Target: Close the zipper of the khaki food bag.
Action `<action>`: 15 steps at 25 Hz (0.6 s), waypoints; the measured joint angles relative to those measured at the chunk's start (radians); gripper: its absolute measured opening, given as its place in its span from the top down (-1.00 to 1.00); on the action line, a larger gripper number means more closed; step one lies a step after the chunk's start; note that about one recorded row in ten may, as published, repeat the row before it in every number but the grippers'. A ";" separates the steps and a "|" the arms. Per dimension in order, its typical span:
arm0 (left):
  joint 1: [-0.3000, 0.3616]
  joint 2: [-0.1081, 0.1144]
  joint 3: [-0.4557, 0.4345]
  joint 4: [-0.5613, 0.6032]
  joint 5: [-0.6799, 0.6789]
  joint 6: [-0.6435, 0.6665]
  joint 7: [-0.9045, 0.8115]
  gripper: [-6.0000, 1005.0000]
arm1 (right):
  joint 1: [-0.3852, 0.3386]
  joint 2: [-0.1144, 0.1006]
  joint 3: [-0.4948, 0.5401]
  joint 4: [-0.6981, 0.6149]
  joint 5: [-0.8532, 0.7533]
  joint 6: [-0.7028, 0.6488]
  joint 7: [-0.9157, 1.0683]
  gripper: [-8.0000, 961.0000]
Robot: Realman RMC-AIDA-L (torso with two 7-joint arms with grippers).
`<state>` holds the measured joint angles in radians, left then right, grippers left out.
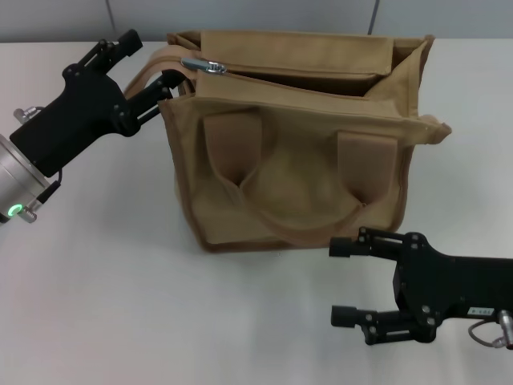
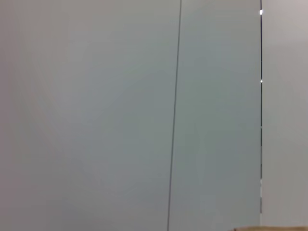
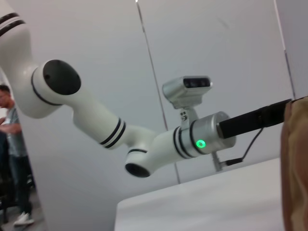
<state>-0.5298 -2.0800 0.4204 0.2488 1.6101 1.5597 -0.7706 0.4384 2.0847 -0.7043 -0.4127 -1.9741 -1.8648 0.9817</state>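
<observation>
the khaki food bag is standing upright on the white desk, toward the far middle of the head view, a boxy tan canvas tote with slightly darker trim along its edges. two wide fabric handles are showing: one is drooping in a loop down the near face, the other is lying over the bag's left end. the mouth is gaping open along most of the top, so the inside wall is showing, and the right end is folding into a pointed corner. the zipper is running along the top as khaki tape, and its small shiny silver pull tab is sitting at the left end of the track, lying flat and pointing left. the left gripper is reaching in from the left at the bag's upper left corner, with one black finger raised clear above the handle and the other pressing in against the corner beside the pull tab; the fingers are spread wide apart and are not closing on anything visible. the right gripper is hovering low over the desk just in front of the bag's lower right corner, its two fingers pointing left, parted wide and holding nothing. in the right wrist view a strip of the bag's tan side is showing at the edge, with the left arm stretching toward it.
</observation>
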 joint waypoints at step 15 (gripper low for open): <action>0.012 -0.001 0.025 -0.039 -0.007 -0.013 0.016 -0.50 | 0.002 0.000 0.000 0.021 0.014 0.021 -0.002 -0.75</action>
<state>-0.5180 -2.0806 0.4455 0.2099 1.6026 1.5469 -0.7548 0.4403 2.0847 -0.7044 -0.3913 -1.9603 -1.8437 0.9802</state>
